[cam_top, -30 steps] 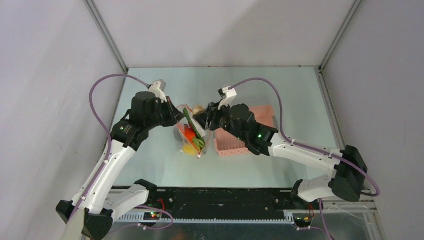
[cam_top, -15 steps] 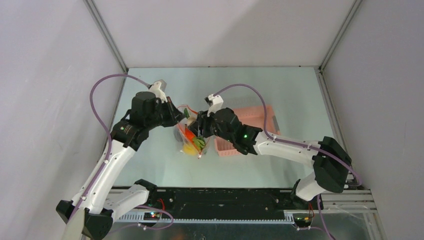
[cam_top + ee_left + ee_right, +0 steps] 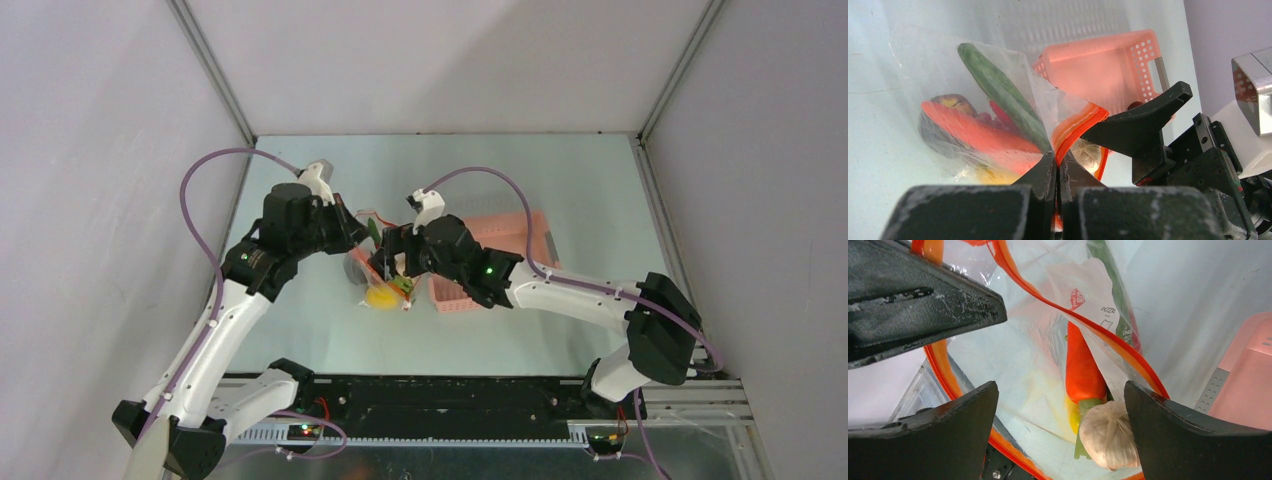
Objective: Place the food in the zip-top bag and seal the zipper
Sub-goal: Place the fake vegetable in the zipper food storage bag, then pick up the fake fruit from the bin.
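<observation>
Since we judge the zip-top bag (image 3: 918,55) limp and slippery, we favour its stiffer zipper (image 3: 1075,125), which our left gripper (image 3: 1057,161) pinches tight, while our right gripper (image 3: 1060,410) gapes empty.

— Bag (image 3: 360,272) position?
— Centre of the top view; basket (image 3: 455,295) just right of it.
— Contents?
— Chili (image 3: 1083,370), pod (image 3: 998,95) and bulb (image 3: 1108,435) inside the bag; bulb at lower frame, below the chili.
</observation>
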